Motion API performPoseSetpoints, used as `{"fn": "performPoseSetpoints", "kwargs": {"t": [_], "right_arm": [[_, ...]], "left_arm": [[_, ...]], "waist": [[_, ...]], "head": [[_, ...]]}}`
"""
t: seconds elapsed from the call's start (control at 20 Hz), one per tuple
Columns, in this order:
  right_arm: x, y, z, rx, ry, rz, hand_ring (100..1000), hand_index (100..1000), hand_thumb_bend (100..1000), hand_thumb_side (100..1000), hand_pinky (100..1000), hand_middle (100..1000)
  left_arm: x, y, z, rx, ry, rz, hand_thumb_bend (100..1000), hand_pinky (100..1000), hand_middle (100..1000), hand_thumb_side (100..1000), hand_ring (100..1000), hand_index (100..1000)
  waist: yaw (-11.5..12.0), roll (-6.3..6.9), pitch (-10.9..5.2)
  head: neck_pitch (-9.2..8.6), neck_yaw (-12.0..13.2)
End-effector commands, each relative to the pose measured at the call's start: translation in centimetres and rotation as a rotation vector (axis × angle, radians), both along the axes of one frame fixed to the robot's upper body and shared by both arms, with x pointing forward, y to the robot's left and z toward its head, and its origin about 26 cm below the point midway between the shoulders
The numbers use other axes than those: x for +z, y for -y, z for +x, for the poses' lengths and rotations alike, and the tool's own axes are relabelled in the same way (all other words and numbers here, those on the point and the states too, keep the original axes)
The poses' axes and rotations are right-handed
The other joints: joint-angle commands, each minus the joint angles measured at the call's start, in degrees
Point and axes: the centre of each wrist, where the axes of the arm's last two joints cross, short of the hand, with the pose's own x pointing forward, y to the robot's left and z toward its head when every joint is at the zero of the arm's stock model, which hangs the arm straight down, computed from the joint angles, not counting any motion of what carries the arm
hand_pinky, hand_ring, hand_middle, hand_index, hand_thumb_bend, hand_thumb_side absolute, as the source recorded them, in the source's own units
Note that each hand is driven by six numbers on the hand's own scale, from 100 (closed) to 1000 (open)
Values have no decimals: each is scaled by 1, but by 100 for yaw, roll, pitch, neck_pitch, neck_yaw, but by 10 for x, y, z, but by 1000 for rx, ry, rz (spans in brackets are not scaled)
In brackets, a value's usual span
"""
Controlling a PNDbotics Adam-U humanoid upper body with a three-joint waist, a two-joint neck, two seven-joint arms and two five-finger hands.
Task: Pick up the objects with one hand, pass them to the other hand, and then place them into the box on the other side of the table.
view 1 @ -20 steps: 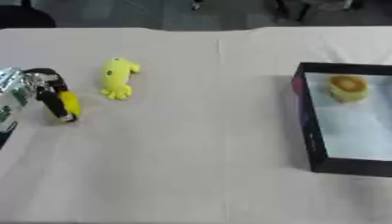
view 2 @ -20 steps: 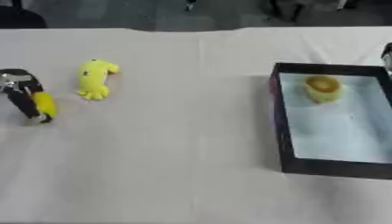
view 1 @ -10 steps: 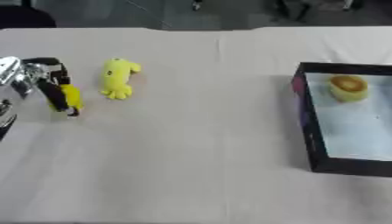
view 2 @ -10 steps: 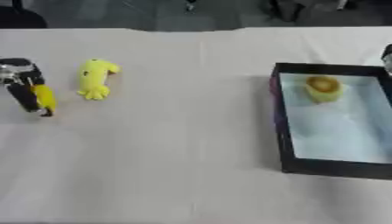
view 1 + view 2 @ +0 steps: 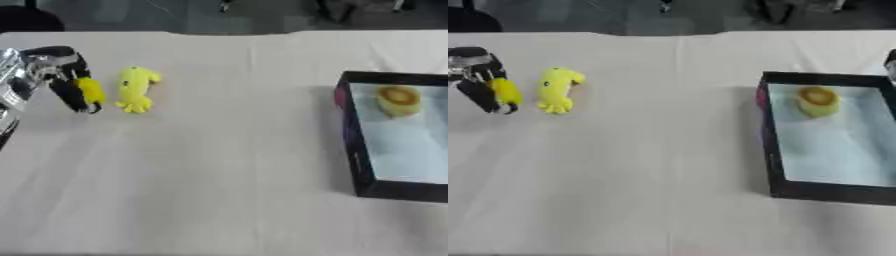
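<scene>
The middle of the table (image 5: 227, 150) lies bare between the yellow plush toy (image 5: 136, 89) at the left and the black box (image 5: 354, 150) at the right. The left hand (image 5: 54, 70), curled round a small yellow object (image 5: 90, 90), is just beside the toy. Inside the box, a yellow round object (image 5: 398, 100) takes the far side.

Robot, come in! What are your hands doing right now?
Left hand shut on small yellow object. Right hand barely in view. Yellow plush toy on table; box far right.
</scene>
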Motion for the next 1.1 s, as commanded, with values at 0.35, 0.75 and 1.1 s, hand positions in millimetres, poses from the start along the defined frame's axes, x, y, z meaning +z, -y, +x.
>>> {"fn": "performPoseSetpoints", "kwargs": {"t": [0.35, 0.75, 1.1], "right_arm": [[31, -12, 0, 84, 75, -32, 1000, 1000, 100, 438, 1000, 1000], [58, -54, 6, 281, 91, -131, 1000, 1000, 100, 373, 1000, 1000], [77, -101, 23, 423, 57, -263, 1000, 1000, 100, 337, 1000, 1000]], "left_arm": [[42, 26, -30, -85, 61, -221, 100, 786, 559, 100, 650, 441], [43, 62, -52, -252, 235, -289, 100, 767, 537, 100, 622, 431], [32, 90, -58, -288, 349, -358, 100, 761, 506, 100, 587, 431]], "waist": [[9, -61, -203], [5, -72, -213], [-7, -125, -231]], "head": [[20, -138], [9, -274], [4, -486]]}}
